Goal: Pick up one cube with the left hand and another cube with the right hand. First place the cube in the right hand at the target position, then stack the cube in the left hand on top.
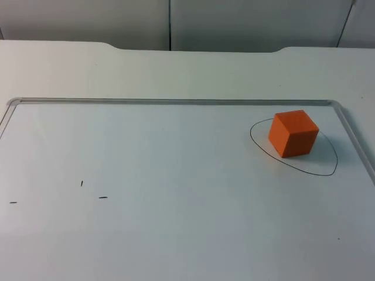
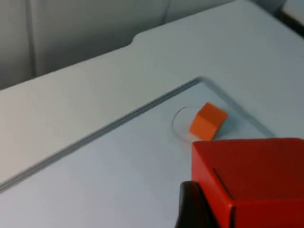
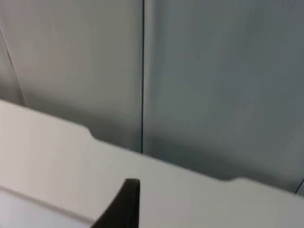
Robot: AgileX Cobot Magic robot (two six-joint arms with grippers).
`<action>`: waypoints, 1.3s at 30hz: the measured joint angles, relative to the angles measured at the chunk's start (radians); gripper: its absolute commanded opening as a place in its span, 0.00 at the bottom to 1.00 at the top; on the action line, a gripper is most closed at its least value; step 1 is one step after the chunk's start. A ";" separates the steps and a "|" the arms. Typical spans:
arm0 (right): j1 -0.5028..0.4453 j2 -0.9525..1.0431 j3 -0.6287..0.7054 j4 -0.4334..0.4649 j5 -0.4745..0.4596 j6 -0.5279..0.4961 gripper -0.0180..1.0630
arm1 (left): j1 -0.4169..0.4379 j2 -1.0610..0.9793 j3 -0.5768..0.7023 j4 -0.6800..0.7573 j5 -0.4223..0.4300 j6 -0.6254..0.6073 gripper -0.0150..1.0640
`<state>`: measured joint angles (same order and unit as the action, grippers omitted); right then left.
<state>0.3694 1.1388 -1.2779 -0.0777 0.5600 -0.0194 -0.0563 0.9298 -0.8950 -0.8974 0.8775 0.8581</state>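
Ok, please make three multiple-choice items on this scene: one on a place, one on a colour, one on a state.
1. Where does the orange cube stand?
A) inside the drawn oval
B) outside the oval, at the board's middle
C) against the wall

2. What colour is the cube in the left gripper?
A) blue
B) red
C) green

3. What lies on top of the orange cube?
A) a second cube
B) a ball
C) nothing

Answers:
1 A: in the top view the pen line runs around the cube.
2 B: the left wrist view shows a red cube held above the table.
3 C: its top face is bare, so the stack is not yet made; the right gripper is moving, facing the partition wall.
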 measured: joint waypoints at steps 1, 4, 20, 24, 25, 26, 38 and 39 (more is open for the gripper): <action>0.000 -0.053 0.007 0.000 0.005 -0.013 0.99 | 0.000 0.036 0.000 -0.080 -0.002 0.098 0.01; 0.000 -0.172 0.028 0.000 0.025 -0.024 0.99 | 0.000 0.132 0.000 -0.265 -0.007 0.278 0.01; 0.000 -0.586 0.177 0.000 0.214 -0.050 0.99 | -0.382 0.867 -0.141 -0.817 -0.058 1.248 0.01; 0.000 -0.594 0.177 0.000 0.245 -0.057 0.99 | -0.420 1.010 -0.270 -0.823 -0.027 1.254 0.01; 0.000 -0.594 0.177 0.000 0.251 -0.059 0.99 | -0.426 1.051 -0.313 -0.823 -0.019 1.254 0.01; 0.000 -0.594 0.177 0.000 0.258 -0.063 0.99 | -0.430 1.089 -0.347 -0.827 -0.009 1.254 0.01; 0.000 -0.594 0.177 0.000 0.280 -0.101 0.99 | -0.441 1.361 -0.650 -0.834 0.062 1.206 0.01; 0.000 -0.594 0.177 0.000 0.280 -0.101 0.99 | -0.441 1.361 -0.650 -0.834 0.062 1.206 0.01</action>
<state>0.3694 0.5445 -1.1005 -0.0777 0.8398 -0.1205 -0.4973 2.2903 -1.5448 -1.7310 0.9399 2.0645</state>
